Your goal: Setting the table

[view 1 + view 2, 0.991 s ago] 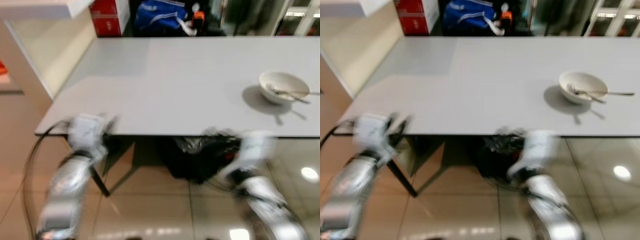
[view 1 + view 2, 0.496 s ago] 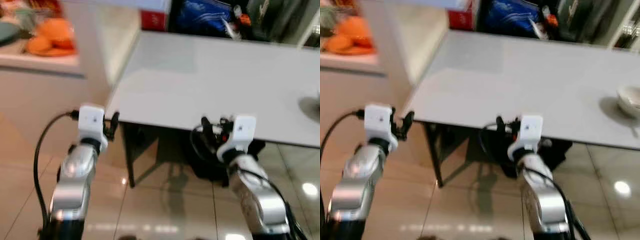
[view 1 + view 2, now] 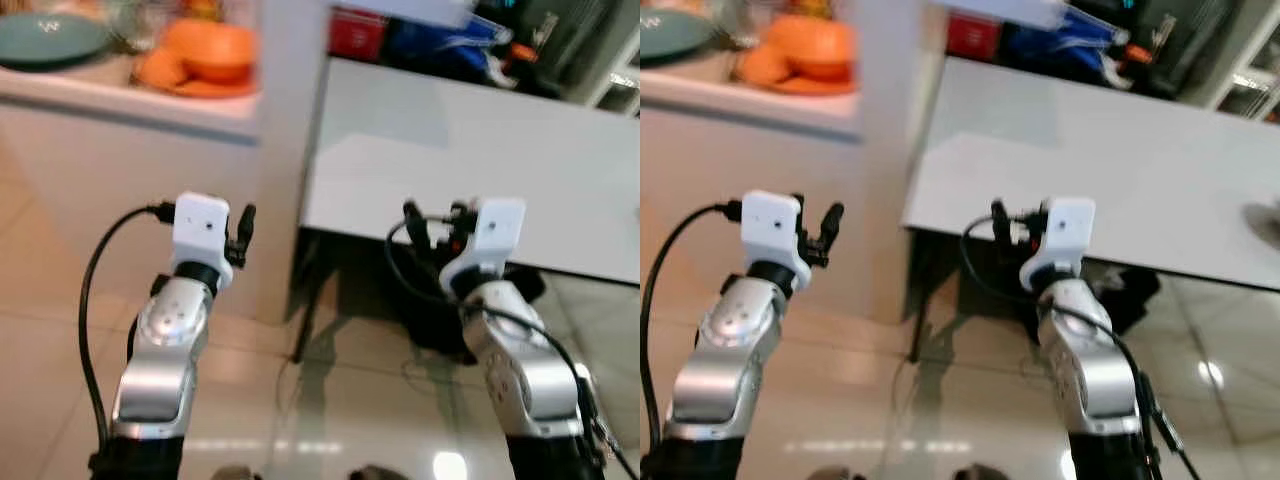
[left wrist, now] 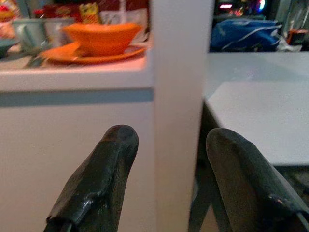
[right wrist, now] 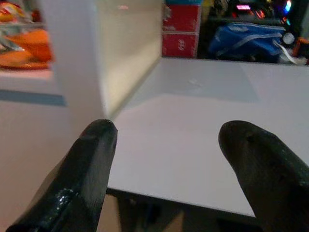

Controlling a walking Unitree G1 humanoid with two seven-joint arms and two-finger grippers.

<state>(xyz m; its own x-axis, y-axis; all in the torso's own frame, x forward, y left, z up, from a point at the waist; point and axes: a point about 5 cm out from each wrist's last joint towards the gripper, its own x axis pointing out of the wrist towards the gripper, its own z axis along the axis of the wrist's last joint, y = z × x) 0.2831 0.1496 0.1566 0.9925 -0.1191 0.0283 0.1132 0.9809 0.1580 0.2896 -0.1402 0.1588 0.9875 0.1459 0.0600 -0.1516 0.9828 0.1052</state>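
Camera swings left; orange bowl on orange plate (image 4: 99, 41) ahead of empty, parted left gripper (image 4: 169, 183): rigid, breakable, rim-hold likely.

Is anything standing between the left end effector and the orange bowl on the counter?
Partly. The left end effector, open and empty, points at the white pillar. The orange bowl sits on its orange plate on the white counter, beside that pillar. The counter's front wall is below the bowl; the end effector sits lower than the countertop.

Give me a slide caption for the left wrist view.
Open left claw faces a white pillar, with an orange bowl on the counter beyond.
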